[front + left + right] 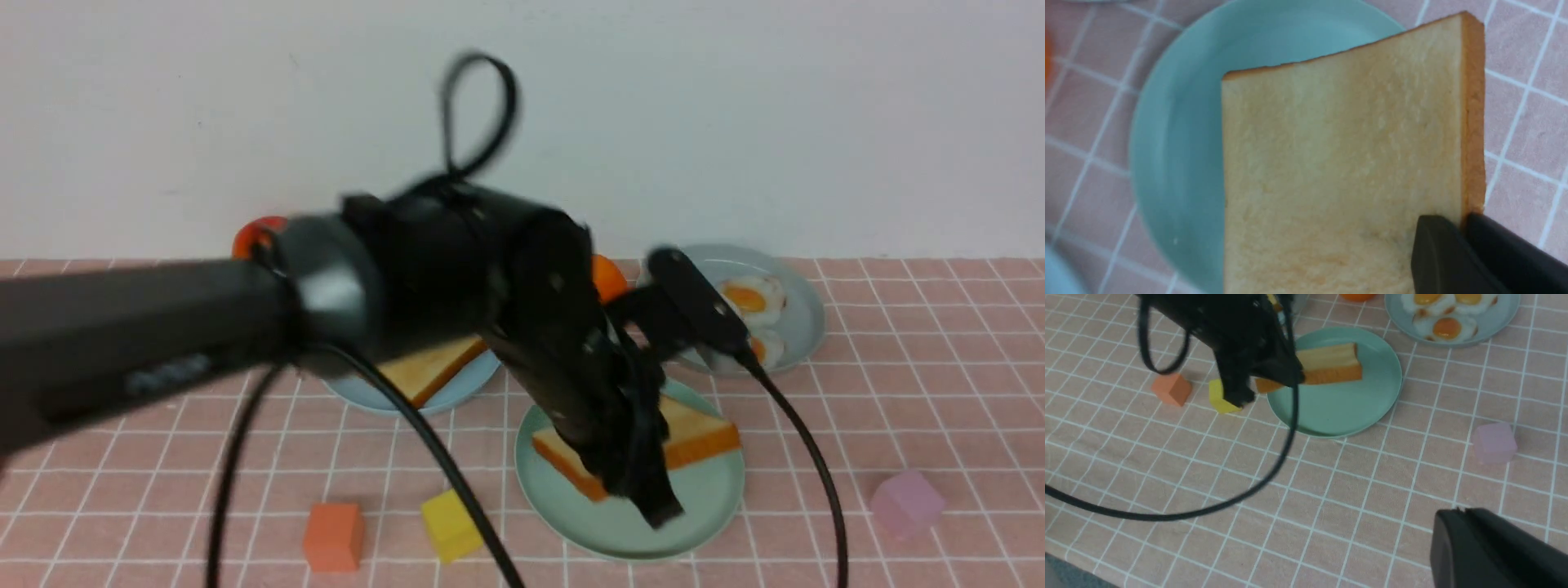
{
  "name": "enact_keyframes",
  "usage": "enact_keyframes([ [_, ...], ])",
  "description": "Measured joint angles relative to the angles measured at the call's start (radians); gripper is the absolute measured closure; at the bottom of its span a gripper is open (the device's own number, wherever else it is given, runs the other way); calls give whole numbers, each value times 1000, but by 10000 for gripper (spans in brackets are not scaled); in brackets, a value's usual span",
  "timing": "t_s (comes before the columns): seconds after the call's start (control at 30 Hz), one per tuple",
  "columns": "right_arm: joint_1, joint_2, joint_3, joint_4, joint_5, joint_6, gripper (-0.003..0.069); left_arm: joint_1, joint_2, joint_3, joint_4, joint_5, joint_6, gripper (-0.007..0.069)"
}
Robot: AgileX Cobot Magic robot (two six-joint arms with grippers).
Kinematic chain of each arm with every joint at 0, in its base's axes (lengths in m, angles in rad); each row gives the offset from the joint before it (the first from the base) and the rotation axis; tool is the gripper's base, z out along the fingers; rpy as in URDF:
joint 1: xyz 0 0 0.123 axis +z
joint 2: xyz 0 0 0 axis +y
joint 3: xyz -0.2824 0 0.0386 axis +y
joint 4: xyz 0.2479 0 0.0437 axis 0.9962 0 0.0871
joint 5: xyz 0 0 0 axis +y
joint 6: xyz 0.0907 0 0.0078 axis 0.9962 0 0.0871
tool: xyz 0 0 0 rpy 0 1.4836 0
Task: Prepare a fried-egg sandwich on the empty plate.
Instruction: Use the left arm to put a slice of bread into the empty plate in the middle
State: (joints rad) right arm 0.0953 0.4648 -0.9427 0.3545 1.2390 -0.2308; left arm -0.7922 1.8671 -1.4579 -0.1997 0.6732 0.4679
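One toast slice is over the mint-green empty plate, and I cannot tell whether it rests on it. My left gripper is shut on that slice's crust at one corner. A second toast slice lies on the sky-blue plate. Fried eggs lie on the grey-blue plate. My right gripper is shut and holds nothing, above the checked cloth, near side of the plates.
An orange cube and a yellow cube lie left of the green plate, a pink cube to its right. An orange ball sits behind. The left arm's cable hangs over the cloth.
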Motion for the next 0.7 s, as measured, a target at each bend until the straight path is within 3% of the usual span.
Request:
enact_keyframes([
  [0.57, 0, 0, 0, 0, 4, 0, 580, -15, 108, 0, 65, -100, -25, 551],
  [0.7, 0, 0, 0, 0, 5, 0, 575, -15, 108, 0, 73, -106, -30, 477],
])
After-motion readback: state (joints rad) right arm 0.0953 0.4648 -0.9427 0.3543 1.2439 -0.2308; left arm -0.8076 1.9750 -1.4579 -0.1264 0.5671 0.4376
